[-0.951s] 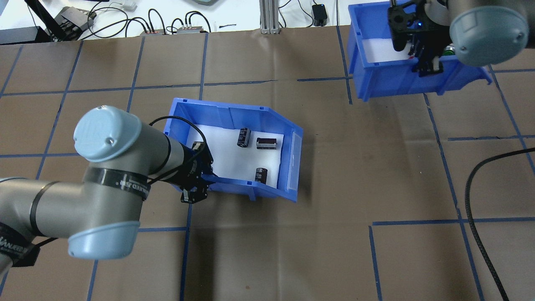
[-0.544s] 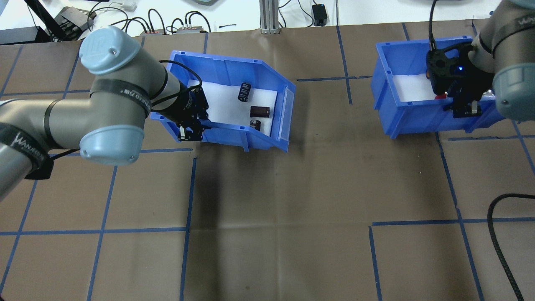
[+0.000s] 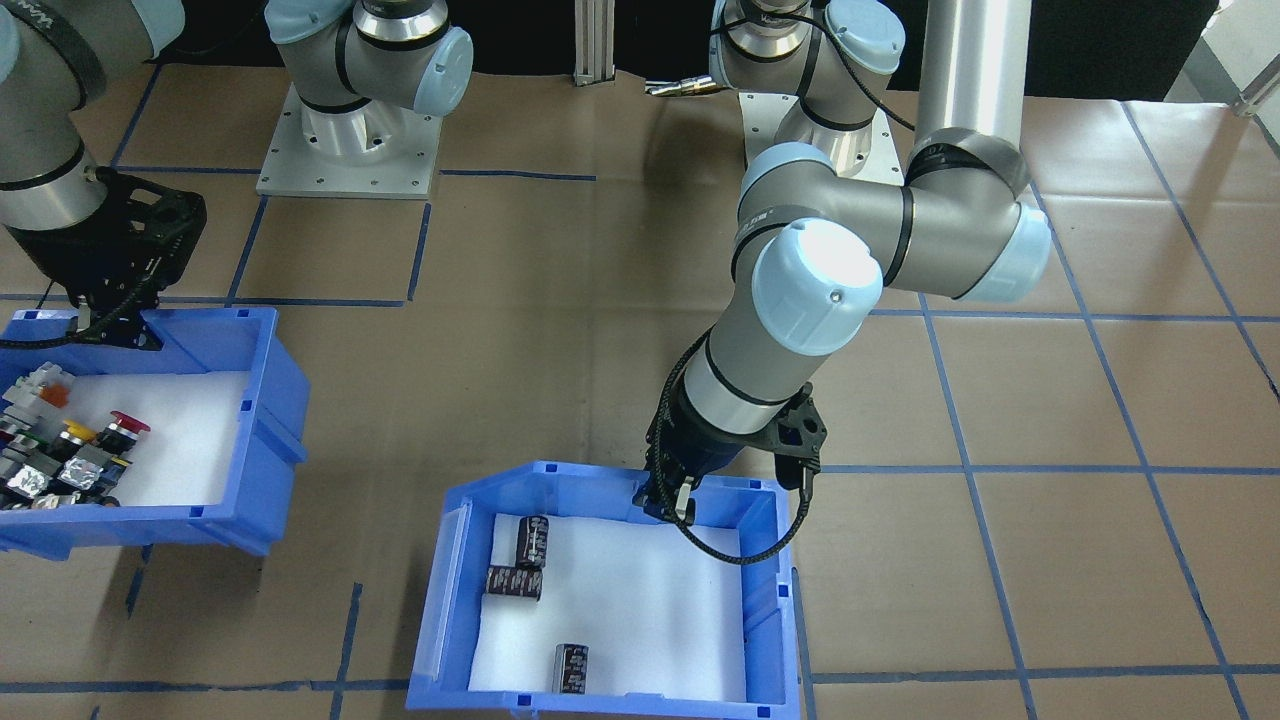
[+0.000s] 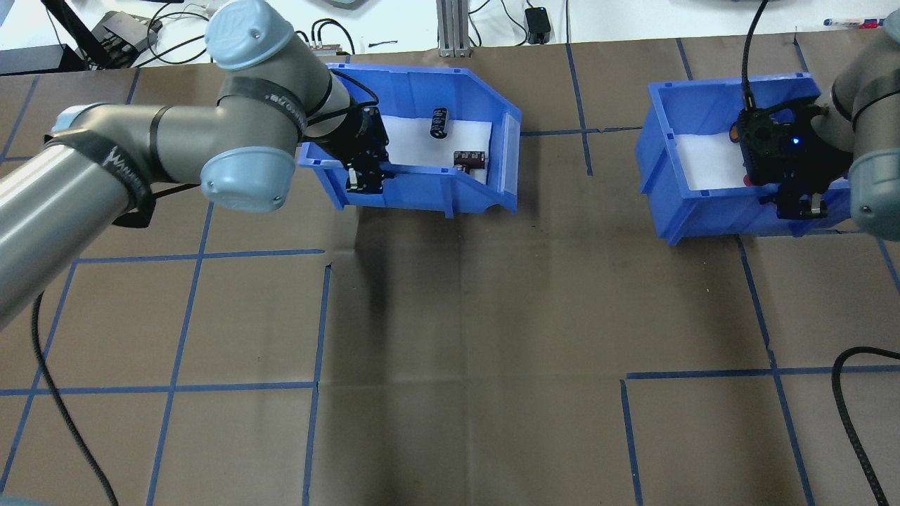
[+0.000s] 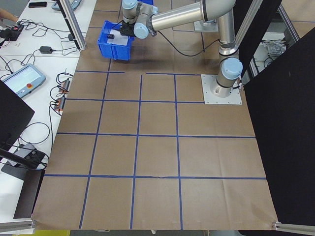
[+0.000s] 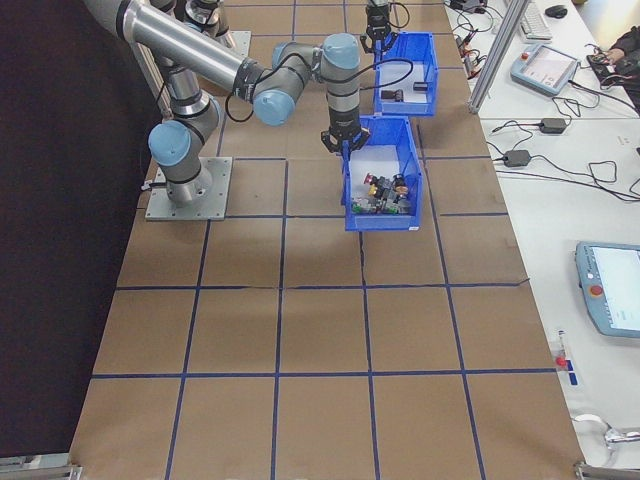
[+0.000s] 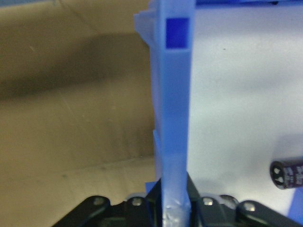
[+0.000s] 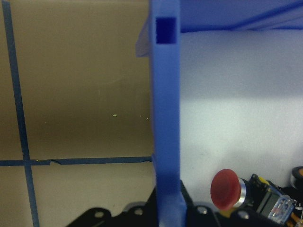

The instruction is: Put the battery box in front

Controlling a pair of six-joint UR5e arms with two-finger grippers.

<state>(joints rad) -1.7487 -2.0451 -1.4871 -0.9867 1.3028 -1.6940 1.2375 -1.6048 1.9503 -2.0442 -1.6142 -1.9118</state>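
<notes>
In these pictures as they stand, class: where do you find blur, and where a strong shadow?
Left wrist view: the claw and nearby battery box wall are soft, out of focus. Overhead view: a dark shadow falls on the table paper below that box.

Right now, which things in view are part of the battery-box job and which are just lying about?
Job:
- battery box
- batteries inside it
- left gripper, clamped on its side wall

Not the job:
- second blue bin of push-buttons, gripped by the right gripper
- black cable
- pendant on the side bench
</notes>
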